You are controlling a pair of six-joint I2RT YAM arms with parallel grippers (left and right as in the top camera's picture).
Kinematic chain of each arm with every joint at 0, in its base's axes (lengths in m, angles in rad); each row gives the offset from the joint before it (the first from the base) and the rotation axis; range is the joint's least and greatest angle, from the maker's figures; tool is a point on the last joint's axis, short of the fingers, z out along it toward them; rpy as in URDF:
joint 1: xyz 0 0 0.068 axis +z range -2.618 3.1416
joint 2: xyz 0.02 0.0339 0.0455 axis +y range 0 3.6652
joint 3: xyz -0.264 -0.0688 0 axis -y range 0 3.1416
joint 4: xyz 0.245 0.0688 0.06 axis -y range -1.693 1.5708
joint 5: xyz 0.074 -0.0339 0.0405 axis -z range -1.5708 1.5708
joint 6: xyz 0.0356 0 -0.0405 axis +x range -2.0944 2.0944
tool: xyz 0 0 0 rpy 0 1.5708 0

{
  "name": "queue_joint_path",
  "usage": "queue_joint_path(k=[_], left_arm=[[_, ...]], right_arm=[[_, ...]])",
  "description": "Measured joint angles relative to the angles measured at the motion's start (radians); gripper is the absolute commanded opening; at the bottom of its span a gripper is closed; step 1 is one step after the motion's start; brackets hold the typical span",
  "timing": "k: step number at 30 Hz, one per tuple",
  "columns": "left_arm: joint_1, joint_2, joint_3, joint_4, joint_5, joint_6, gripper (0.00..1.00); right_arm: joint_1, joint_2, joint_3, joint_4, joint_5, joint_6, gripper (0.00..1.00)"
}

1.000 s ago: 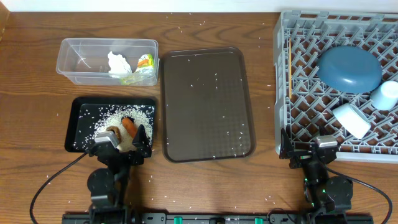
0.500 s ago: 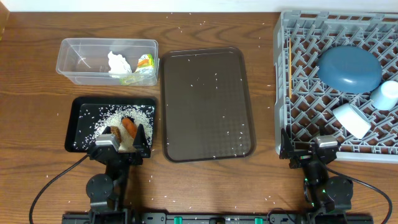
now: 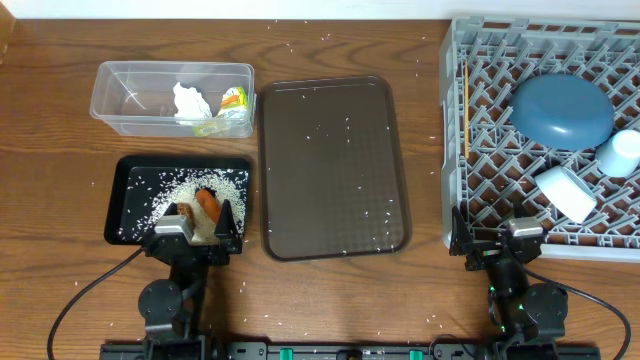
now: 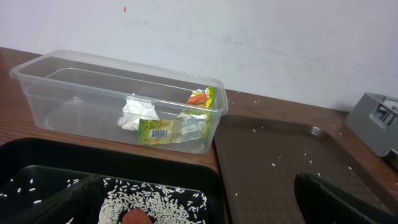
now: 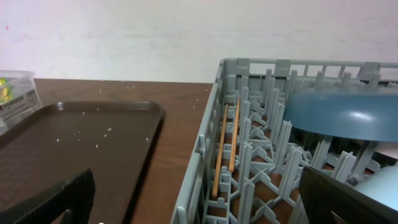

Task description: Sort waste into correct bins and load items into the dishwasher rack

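The clear tub [image 3: 130,100] holds the crumpled white tissue [image 3: 189,101] and the green-yellow wrapper [image 3: 232,101]; both also show in the left wrist view, tissue [image 4: 138,112] and wrapper [image 4: 177,128]. The black tray [image 3: 130,190] holds rice [image 3: 225,185], the orange carrot [image 3: 207,199] and the brown lump [image 3: 186,211]. The grey rack [image 3: 452,150] holds the dark blue bowl [image 3: 562,108], a light blue cup [image 3: 621,152], a white cup [image 3: 566,192] and chopsticks [image 3: 466,105]. The bowl is upside down. My left gripper [image 3: 197,228] is open and empty over the black tray's front edge. My right gripper [image 3: 497,240] is open and empty at the rack's front edge.
The flat brown serving tray [image 3: 332,165] lies between the bins and the rack, with scattered rice grains on it and on the wooden table [image 3: 50,150]. In the right wrist view the chopsticks [image 5: 226,146] lie along the rack's left wall [image 5: 205,149].
My left gripper has straightened slightly at the black tray's front edge. The right arm and all objects have stayed put.
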Motion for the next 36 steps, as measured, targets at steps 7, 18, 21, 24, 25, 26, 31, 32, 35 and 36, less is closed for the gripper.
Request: queue_joint_path(k=[7,18,21,24,25,26,31,32,35,36], left_arm=[[0.0,0.0,0.0,0.0,0.0,0.0,0.98],[0.0,0.0,0.0,0.0,0.0,0.002,0.98],[0.0,0.0,0.0,0.0,0.0,0.004,0.98],[0.0,0.0,0.0,0.0,0.0,0.008,0.98],[0.0,0.0,0.0,0.0,0.0,0.011,0.98],[0.0,0.0,0.0,0.0,0.0,0.011,0.98],[0.0,0.0,0.0,0.0,0.0,0.014,0.98],[0.0,0.0,0.0,0.0,0.0,0.014,0.98],[0.0,0.0,0.0,0.0,0.0,0.014,0.98],[0.0,0.0,0.0,0.0,0.0,0.014,0.98]], right_arm=[[0.0,0.0,0.0,0.0,0.0,0.0,0.99],[0.0,0.0,0.0,0.0,0.0,0.0,0.99],[0.0,0.0,0.0,0.0,0.0,0.0,0.99],[0.0,0.0,0.0,0.0,0.0,0.0,0.99],[0.0,0.0,0.0,0.0,0.0,0.0,0.99],[0.0,0.0,0.0,0.0,0.0,0.0,0.99],[0.0,0.0,0.0,0.0,0.0,0.0,0.99],[0.0,0.0,0.0,0.0,0.0,0.0,0.99],[0.0,0.0,0.0,0.0,0.0,0.0,0.99],[0.0,0.0,0.0,0.0,0.0,0.0,0.99]])
